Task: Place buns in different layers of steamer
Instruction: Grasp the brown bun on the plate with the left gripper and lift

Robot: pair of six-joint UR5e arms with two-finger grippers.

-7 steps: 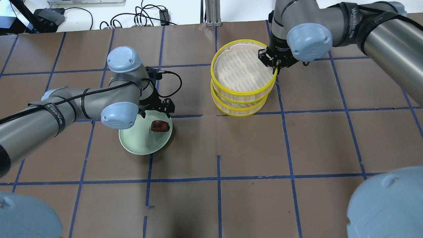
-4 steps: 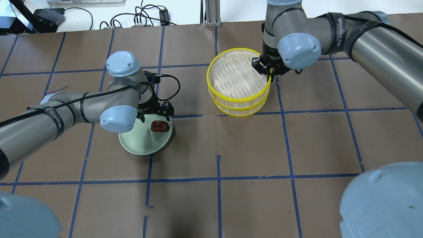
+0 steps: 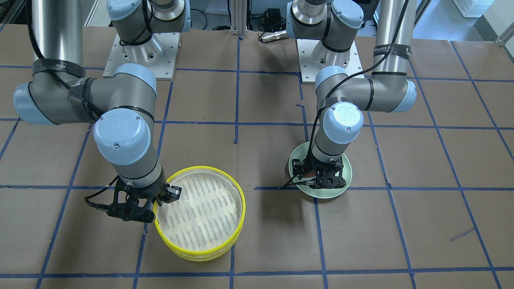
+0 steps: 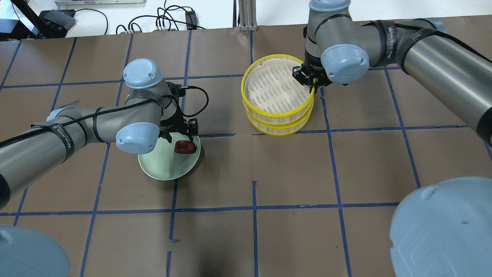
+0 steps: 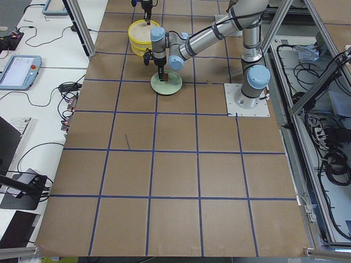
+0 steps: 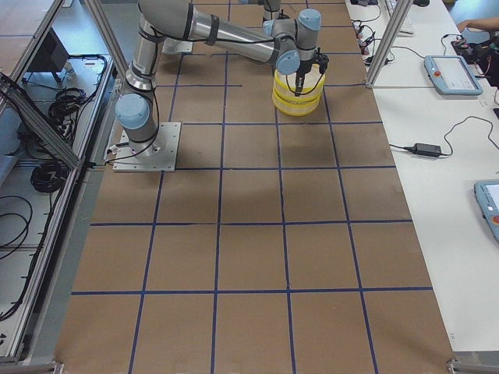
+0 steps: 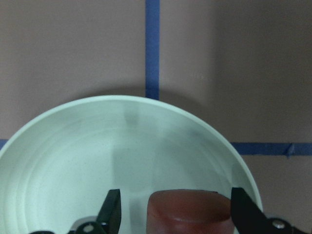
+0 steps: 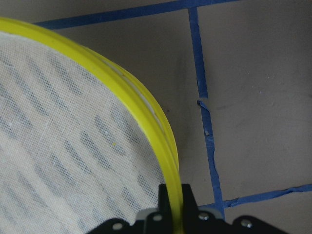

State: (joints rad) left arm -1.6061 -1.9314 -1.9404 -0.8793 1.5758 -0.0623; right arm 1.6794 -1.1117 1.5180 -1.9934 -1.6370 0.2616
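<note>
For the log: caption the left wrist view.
Open left gripper straddles the reddish-brown bun on the pale green plate.

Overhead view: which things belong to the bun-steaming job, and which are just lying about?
Job: reddish-brown bun on the pale green plate, inside the open left gripper; top steamer layer, rim clamped by the right gripper; lower steamer layer.
Lying about: cables and black box beyond the table; blue tape grid.

Overhead and front cameras are facing each other, sharing steamer [image 4: 277,114] and plate [image 4: 161,168]; wrist cameras are looking down close.
</note>
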